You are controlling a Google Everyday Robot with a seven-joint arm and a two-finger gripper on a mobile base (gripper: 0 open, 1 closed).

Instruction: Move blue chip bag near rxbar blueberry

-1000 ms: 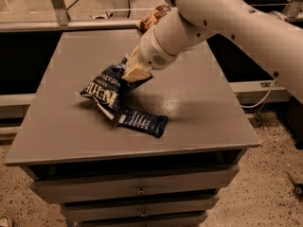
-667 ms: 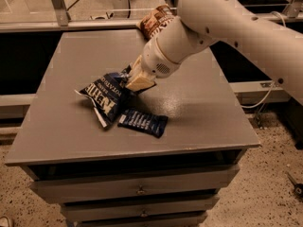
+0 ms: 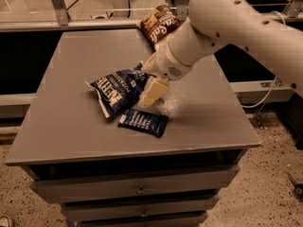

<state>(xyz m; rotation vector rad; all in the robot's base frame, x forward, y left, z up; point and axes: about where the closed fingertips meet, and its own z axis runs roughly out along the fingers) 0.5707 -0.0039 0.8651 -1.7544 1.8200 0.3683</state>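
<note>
The blue chip bag lies on the grey table, left of centre, with its white lettering facing up. The rxbar blueberry lies flat just in front of it, and its near corner touches the bag's lower edge. My gripper comes down from the upper right on the white arm. It is open at the bag's right edge, directly above the bar's far end. Its cream fingers point down to the left.
A brown-and-cream chip bag stands at the table's back edge, partly behind my arm. The table's front edge has drawers below it. A metal rail and a glass wall run behind the table.
My gripper has moved right and toward the front of the table, dragging the blue chip bag with it. The bag now lies lower and touches the rxbar. The rxbar has not moved.
</note>
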